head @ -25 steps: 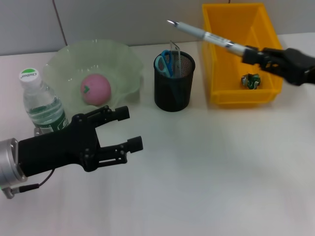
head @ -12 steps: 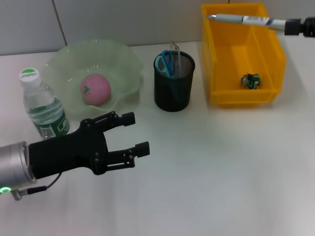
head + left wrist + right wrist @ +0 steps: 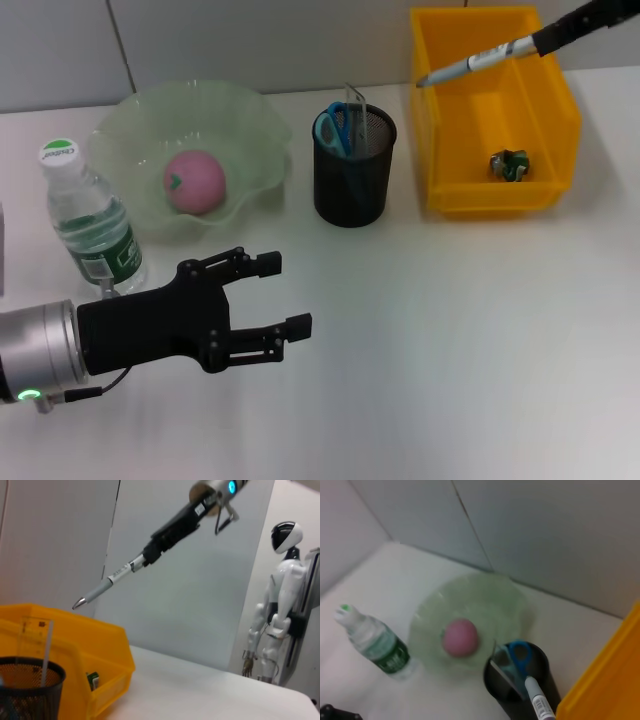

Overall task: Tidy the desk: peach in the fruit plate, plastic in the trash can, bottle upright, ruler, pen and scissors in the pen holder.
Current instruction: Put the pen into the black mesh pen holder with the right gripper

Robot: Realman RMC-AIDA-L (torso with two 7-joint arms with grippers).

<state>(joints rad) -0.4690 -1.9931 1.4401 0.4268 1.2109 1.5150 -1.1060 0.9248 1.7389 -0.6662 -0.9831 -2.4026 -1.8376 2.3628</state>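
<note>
Left gripper (image 3: 270,295): low over the near left table (image 3: 450,340), forearm cut off by the frame's left edge, fingers spread, holding nothing. Wide bare tabletop to its right and ahead.

Bottle (image 3: 88,218): upright just behind the left arm, near the left table edge, its base partly hidden by the arm.

Peach (image 3: 194,181): in the plate (image 3: 250,120), behind the bottle.

Holder (image 3: 353,190): mid-table, between plate and bin (image 3: 437,150), apart from both. Scissors (image 3: 332,128) and ruler (image 3: 356,105) stand inside; lower parts hard to make out through the mesh.

Plastic (image 3: 508,164): lies on the bin floor.

Pen (image 3: 470,63): in the air over the bin's rear left corner, tip down-left toward the holder, well above it.

Right gripper (image 3: 565,25): top right, mostly cut off by the frame; reaches in high, pinching the pen's rear end.
</note>
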